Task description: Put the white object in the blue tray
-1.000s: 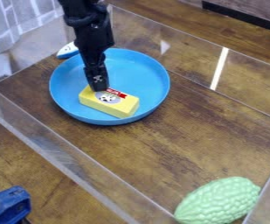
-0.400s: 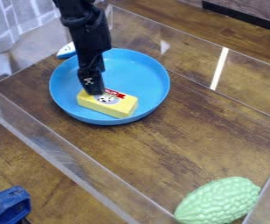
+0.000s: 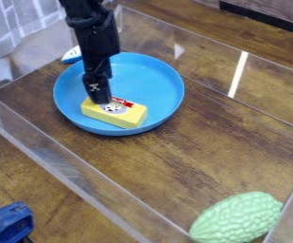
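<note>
A dark brown wooden table (image 3: 199, 142) fills the view, and clear plastic walls (image 3: 60, 166) stand around the working area, with reflections of light on them. The blue tray (image 3: 161, 90), a round shallow dish with a low rim, rests on the wood in the upper left part of this area. Inside the tray lies a yellow rectangular block (image 3: 115, 114) with a small white and red label on its top face, close to the front left rim. The black robot arm comes down from the top edge of the picture, and its gripper (image 3: 98, 92) points almost straight down over the left part of the tray, its tip just above or at the back left end of the yellow block; contact cannot be told from this view. The fingers are dark and narrow against the arm, so the frame alone hardly shows the gap, but they stand spread apart and nothing is pinched between them. The white object (image 3: 70, 55) is only partly visible behind the arm, as a small pale piece with a blue part, lying just beyond the back left rim of the tray, outside it and behind the gripper. A light green bumpy object (image 3: 237, 220) lies near the bottom right corner, well apart from the tray. A dark blue plastic clamp (image 3: 7, 224) shows at the bottom left, outside the clear wall.
</note>
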